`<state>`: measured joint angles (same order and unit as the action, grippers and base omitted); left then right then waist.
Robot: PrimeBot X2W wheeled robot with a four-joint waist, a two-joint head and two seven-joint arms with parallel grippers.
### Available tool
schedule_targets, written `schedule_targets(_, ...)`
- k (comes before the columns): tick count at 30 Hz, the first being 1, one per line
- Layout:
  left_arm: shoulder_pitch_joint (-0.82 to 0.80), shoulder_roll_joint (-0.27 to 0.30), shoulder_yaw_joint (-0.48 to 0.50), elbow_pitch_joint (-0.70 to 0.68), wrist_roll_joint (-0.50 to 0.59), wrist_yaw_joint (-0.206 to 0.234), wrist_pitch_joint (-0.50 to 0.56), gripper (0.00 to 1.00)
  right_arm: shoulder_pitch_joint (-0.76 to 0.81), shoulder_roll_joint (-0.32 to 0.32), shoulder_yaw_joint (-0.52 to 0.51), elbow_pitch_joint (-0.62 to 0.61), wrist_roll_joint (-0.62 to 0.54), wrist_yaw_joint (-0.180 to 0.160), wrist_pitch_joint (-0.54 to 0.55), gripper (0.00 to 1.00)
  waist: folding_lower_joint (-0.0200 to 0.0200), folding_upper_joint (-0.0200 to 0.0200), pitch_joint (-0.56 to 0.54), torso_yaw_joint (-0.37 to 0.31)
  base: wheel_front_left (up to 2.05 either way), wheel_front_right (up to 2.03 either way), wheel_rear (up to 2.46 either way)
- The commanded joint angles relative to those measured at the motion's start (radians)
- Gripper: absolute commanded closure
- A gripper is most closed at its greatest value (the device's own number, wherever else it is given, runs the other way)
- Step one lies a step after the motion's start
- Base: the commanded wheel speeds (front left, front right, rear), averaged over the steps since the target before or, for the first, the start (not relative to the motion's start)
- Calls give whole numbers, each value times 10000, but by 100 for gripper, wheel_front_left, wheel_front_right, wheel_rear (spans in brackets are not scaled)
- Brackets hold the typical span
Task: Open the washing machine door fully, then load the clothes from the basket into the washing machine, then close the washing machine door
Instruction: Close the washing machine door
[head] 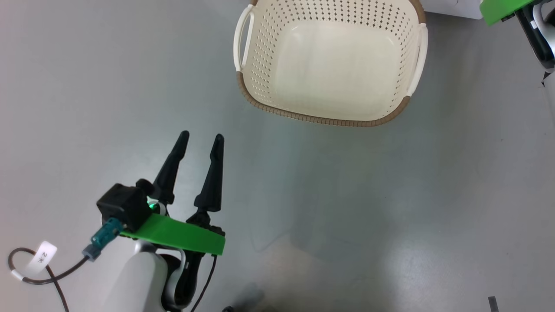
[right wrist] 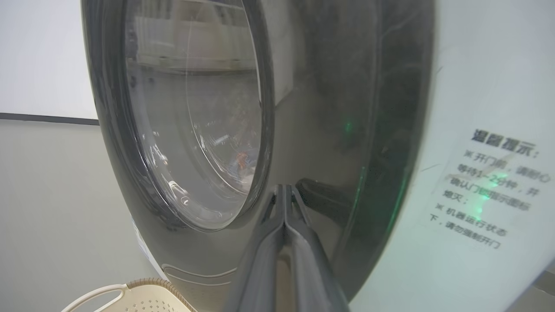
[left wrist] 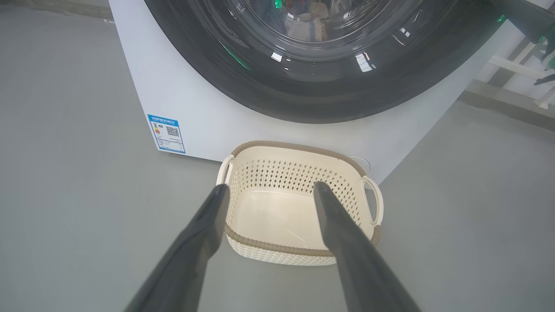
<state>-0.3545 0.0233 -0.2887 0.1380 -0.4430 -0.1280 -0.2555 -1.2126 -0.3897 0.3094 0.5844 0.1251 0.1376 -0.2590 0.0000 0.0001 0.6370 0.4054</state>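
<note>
I see the big white front-loading washing machine [left wrist: 195, 99] with its round, black-rimmed glass door [right wrist: 347, 86] flush against its front. Small soft clothes [left wrist: 308, 26] show behind the glass. The cream perforated plastic basket [head: 321, 119] sits empty on the floor just before the machine. My left jaws hang open, farther out from the machine. My right jaws are pressed together, tips at its door rim.

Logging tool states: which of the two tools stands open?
The left tool, fingers spread apart before the basket; the right tool has fingers pressed together.
</note>
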Motion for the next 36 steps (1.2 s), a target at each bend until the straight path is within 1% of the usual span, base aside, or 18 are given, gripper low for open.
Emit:
schedule_targets(1, -72, 270, 267, -231, -19, -27, -63, 0, -261, 88, -185, -142, -82, -69, -28, 100, 0, -1, 31, 11, 0, 0, 0)
schedule_targets(5, -102, 270, 219, -237, -54, -27, -63, 0, -430, 176, -445, -91, -219, -69, -28, 100, 0, -1, 58, 23, 0, 0, 0)
schedule_targets(11, -69, 270, 245, -202, -49, -27, -63, 0, -334, 290, -531, -88, -353, -69, -28, 100, 0, -1, -24, -6, 0, 0, 0)
schedule_targets(21, -7, 270, 457, -127, 163, -27, -63, 0, 552, 469, -652, -257, -289, -69, -28, 100, 0, -1, -488, -279, 0, 0, 0)
schedule_targets(26, 117, 269, 611, -68, 379, -27, -63, 0, 1331, 674, -633, -470, -181, -69, -28, 100, 0, -1, -988, -599, 0, 0, 0)
schedule_targets(31, 309, 269, 782, -14, 643, -27, -63, 0, 2524, 954, -521, -946, -118, -69, -28, 100, 0, -1, -1654, -1042, 0, 0, 0)
schedule_targets(33, 408, 269, 884, 20, 762, -27, -63, 0, 3059, 1094, -630, -1165, -72, -69, -28, 100, 0, -1, -1954, -1253, 0, 0, 0)
schedule_targets(34, 408, 269, 884, 20, 762, -27, -63, 0, 3059, 1094, -630, -1165, -72, -69, -28, 100, 0, -1, -1954, -1253, 0, 0, 0)
schedule_targets(36, 521, 269, 1001, 50, 869, -27, -63, 0, 3636, 1301, -882, -1434, -14, -69, -28, 100, 0, -1, -2264, -1472, 0, 0, 0)
